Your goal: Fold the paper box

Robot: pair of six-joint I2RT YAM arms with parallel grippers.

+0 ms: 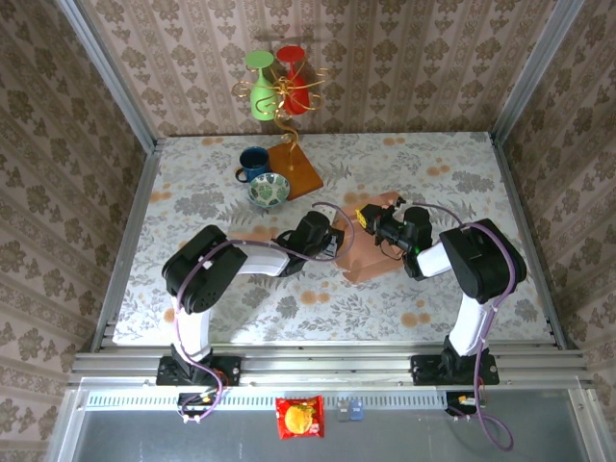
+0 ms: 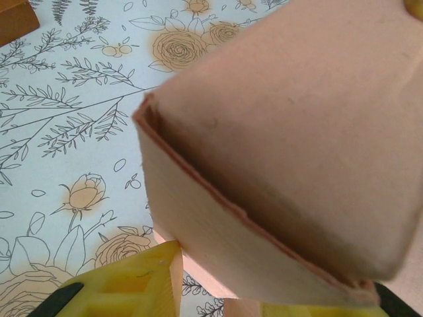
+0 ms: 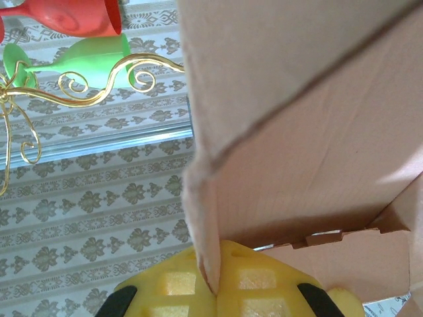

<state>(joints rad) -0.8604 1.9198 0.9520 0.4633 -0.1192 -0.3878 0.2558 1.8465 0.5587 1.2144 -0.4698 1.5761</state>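
At upper centre of the top view, a blue mug (image 1: 254,162) just above a patterned bowl (image 1: 269,190), contents of either too small to tell. At mid-frame between the wrists, the paper box (image 1: 371,255), half-formed, long axis roughly up-and-down the frame (top leaning slightly right). Right gripper (image 3: 215,290) pinched shut on a box panel's edge; left gripper (image 2: 225,300) astride a box corner, partly open, whether still closing impossible to tell.
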